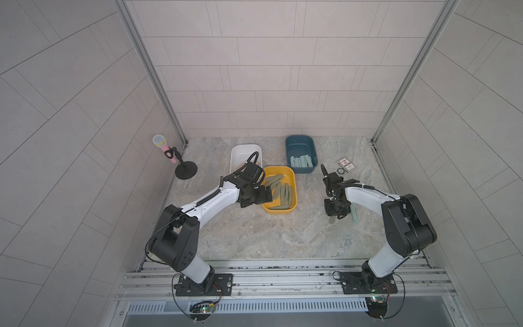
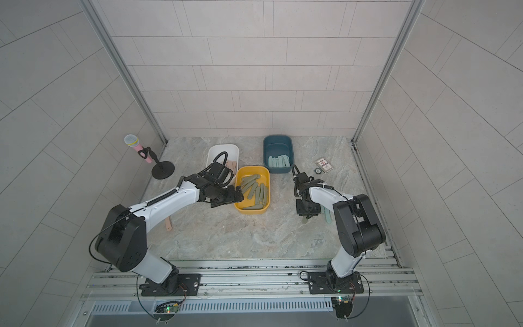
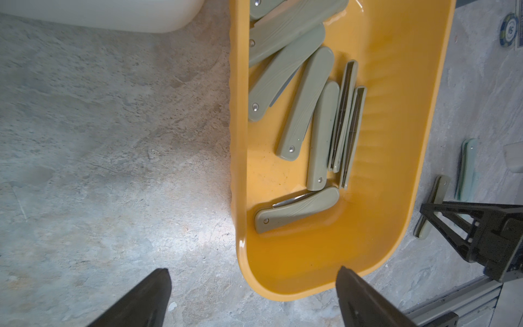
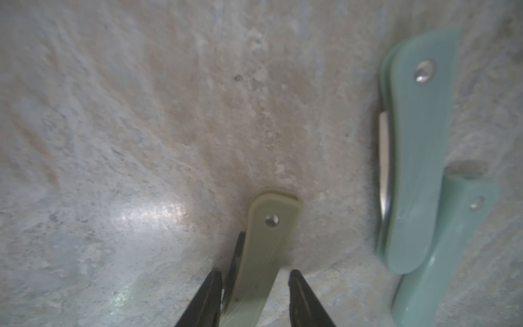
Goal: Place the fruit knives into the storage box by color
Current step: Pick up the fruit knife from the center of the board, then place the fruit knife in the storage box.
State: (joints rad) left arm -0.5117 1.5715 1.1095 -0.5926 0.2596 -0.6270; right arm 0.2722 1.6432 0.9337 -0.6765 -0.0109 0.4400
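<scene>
Several olive-green fruit knives lie in the yellow storage box. My left gripper hangs open and empty over that box's near left rim. Pale teal knives lie in the blue box, peach-pink ones in the white box. My right gripper is low over the table, open around an olive-green knife that lies there. Two teal knives lie overlapping beside it. One pink knife lies under the left arm.
A pink microphone on a black stand is at the far left. A card pack and a round chip lie at the far right. Tiled walls close in the marble table on three sides.
</scene>
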